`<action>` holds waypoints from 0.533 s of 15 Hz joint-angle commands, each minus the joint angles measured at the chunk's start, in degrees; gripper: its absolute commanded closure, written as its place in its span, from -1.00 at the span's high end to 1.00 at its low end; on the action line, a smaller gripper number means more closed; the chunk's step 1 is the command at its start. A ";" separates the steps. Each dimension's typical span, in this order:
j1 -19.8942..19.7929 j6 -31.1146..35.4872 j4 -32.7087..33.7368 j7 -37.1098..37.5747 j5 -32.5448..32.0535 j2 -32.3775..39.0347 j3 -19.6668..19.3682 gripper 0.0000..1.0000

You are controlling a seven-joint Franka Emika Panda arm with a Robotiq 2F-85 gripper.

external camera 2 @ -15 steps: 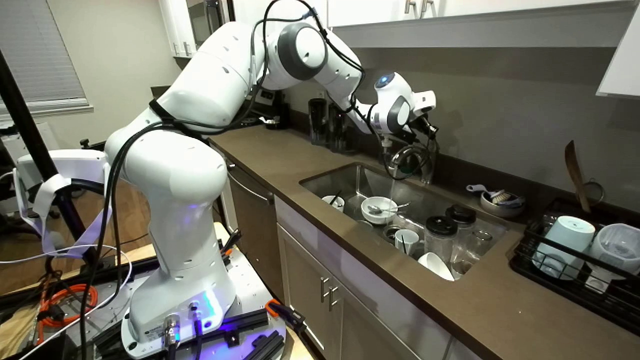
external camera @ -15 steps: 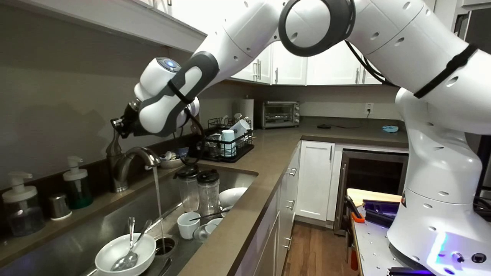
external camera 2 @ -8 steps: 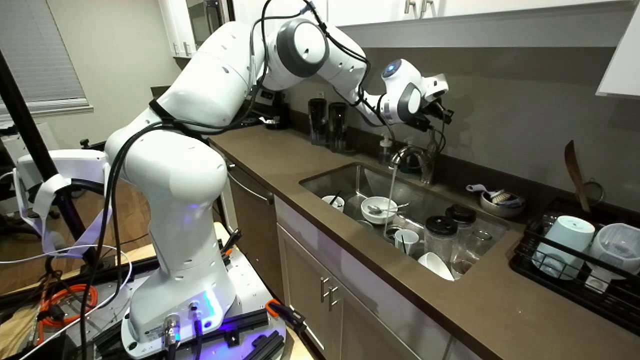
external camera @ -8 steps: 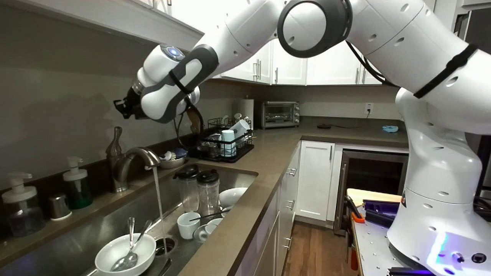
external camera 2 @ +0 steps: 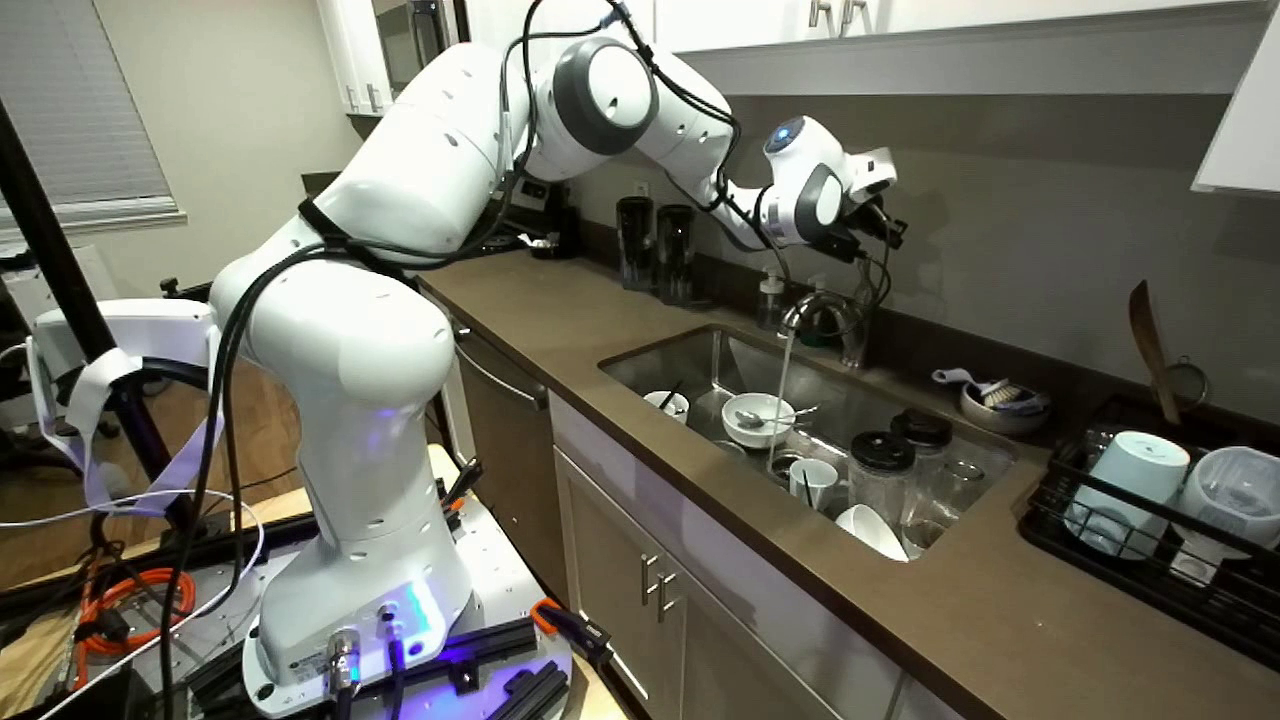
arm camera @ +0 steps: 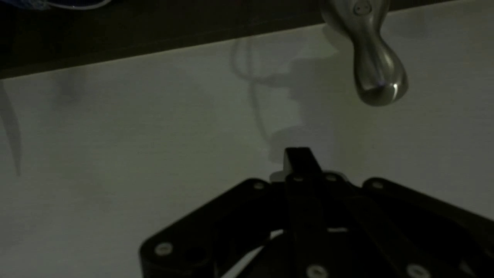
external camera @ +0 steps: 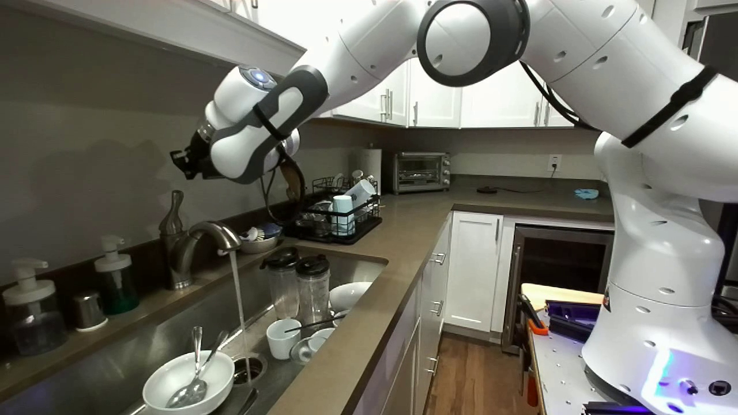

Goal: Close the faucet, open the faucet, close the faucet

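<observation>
One metal faucet (external camera: 183, 256) stands upright on the surface (external camera 2: 1010, 600), at the far side of the single sink (external camera 2: 740, 365). Its one lever (external camera: 173, 219) points upward, and one stream of water (external camera: 237, 294) falls from its spout (external camera: 216, 230) toward the drain (external camera: 249, 369). The claw (external camera: 180, 162) hangs above the lever, apart from it, its two fingers (arm camera: 298, 166) pressed together with nothing between them.

In the sink are two white bowls (external camera 2: 757, 437): one left of the middle, holding two spoons (external camera: 190, 395), and one at the near right. Two white mugs (external camera 2: 823, 482) show as well, one at the near left and one between the bowls, each with one dark stick (external camera 2: 807, 485) leaning out. Two clear jars (external camera 2: 878, 487) with black lids (external camera 2: 883, 452) stand side by side at the right.

Left of the faucet, two pump dispensers (external camera: 117, 282) stand with one small metal cylinder (external camera: 88, 310) between them, and farther left are two tall dark containers (external camera 2: 636, 240). To the right come one small dish (external camera 2: 1000, 422) with a brush (external camera 2: 1000, 395) and, nearer, one black rack (external camera 2: 1190, 605).
</observation>
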 commanded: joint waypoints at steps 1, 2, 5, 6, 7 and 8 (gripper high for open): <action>-0.67 -1.35 -1.46 -0.49 0.35 -1.45 1.79 -1.00; -1.00 -1.52 -1.92 -0.84 0.35 -1.86 2.65 -1.00; -1.43 -2.57 -3.54 -1.29 0.24 -3.03 4.37 -1.00; -1.63 -2.90 -4.02 -1.33 0.26 -3.34 4.94 -1.00; -1.67 -3.24 -4.37 -1.22 0.26 -3.55 5.18 -1.00; -1.38 -3.79 -4.69 -0.87 0.24 -3.71 4.89 -1.00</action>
